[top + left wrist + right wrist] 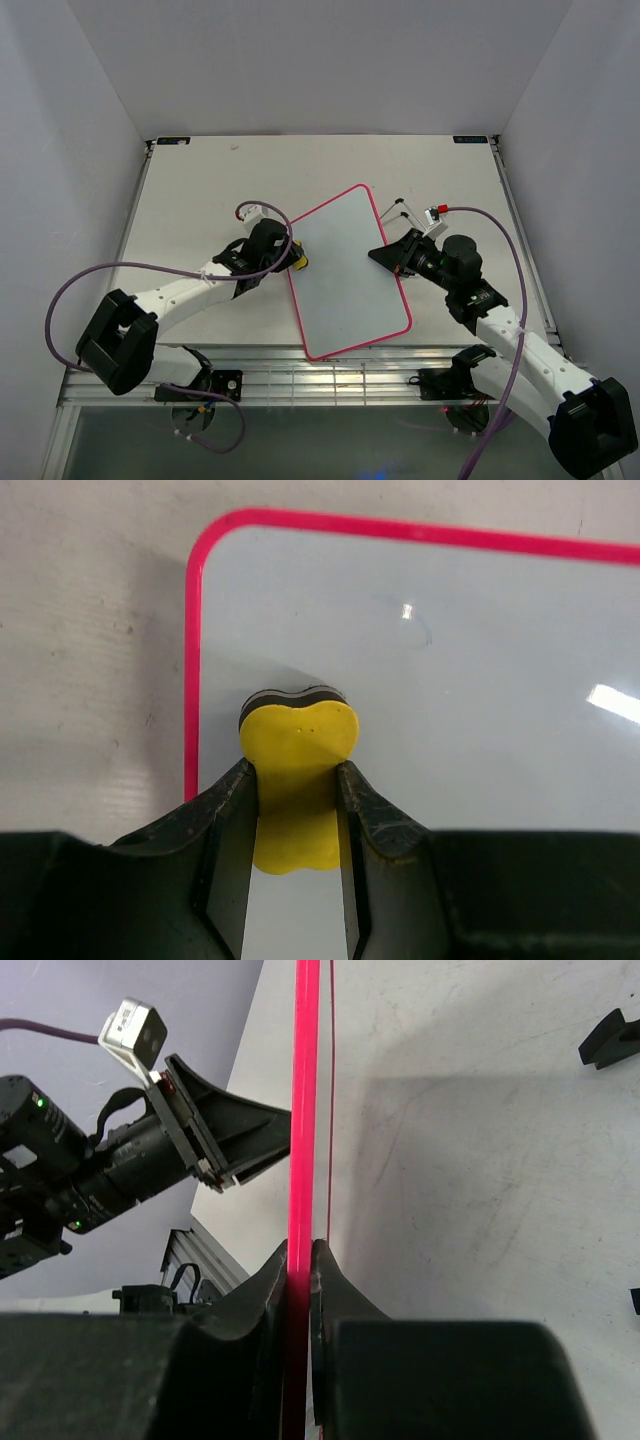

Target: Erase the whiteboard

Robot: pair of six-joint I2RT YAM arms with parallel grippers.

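The whiteboard [350, 275] lies tilted at the table's middle, glossy white with a thin pink-red frame. My left gripper [297, 262] is at its left edge, shut on a small yellow sponge [300, 730] with a dark underside. The sponge rests on the board just inside a rounded corner of the whiteboard [450, 700]. A faint curved trace [424, 630] shows on the surface beyond the sponge. My right gripper [392, 256] is shut on the board's right edge. In the right wrist view the pink frame [303, 1110] runs straight up from between that gripper's [300, 1252] jaws.
Two small black pieces [397, 208] lie on the table by the board's far right corner, one of them [610, 1038] seen at the right wrist view's upper right. The left arm [150, 1150] shows across the board. White walls enclose the table [200, 190].
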